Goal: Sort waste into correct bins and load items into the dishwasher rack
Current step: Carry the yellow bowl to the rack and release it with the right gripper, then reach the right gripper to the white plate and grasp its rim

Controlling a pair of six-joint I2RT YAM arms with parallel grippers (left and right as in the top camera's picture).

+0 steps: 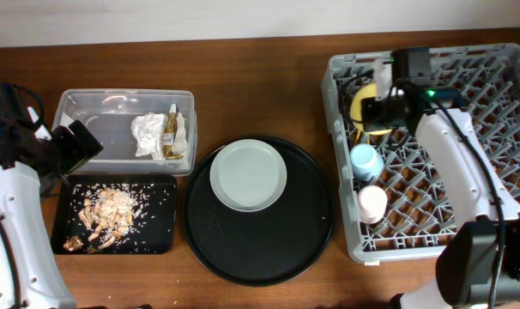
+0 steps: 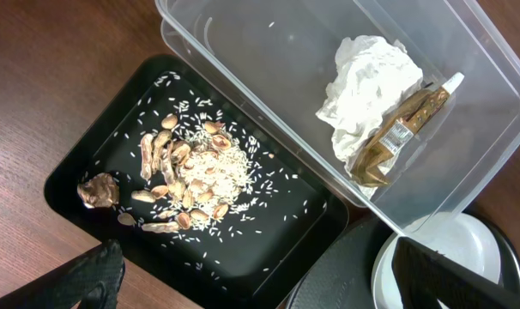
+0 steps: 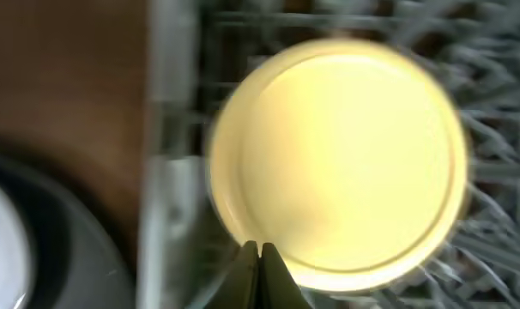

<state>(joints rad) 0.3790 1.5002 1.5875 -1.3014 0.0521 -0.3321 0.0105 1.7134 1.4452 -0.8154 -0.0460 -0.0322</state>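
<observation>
My right gripper (image 1: 378, 108) (image 3: 260, 254) is shut and empty by the yellow bowl (image 1: 359, 110) (image 3: 346, 163), which sits in the far left corner of the grey dishwasher rack (image 1: 500, 154) (image 3: 169, 172). A blue cup (image 1: 365, 160) and a pink cup (image 1: 371, 203) sit in the rack. The pale plate (image 1: 248, 175) (image 2: 466, 249) lies on the round black tray (image 1: 260, 249). The napkin (image 1: 148, 133) (image 2: 367, 81) and gold-brown wrapper (image 1: 170, 137) (image 2: 397, 137) lie in the clear box (image 1: 97, 129) (image 2: 269, 77). Food scraps (image 1: 105, 215) (image 2: 187, 176) lie in the shallow black tray (image 1: 157, 232) (image 2: 97, 154). My left gripper (image 1: 75, 146) (image 2: 256, 257) is open and empty above these bins. The chopsticks are partly in view in the rack.
The round black tray (image 2: 346, 275) sits between the bins and the rack. A brown lump (image 1: 71, 245) (image 2: 97, 190) lies at the black tray's near left corner. Bare wooden table runs along the front and back.
</observation>
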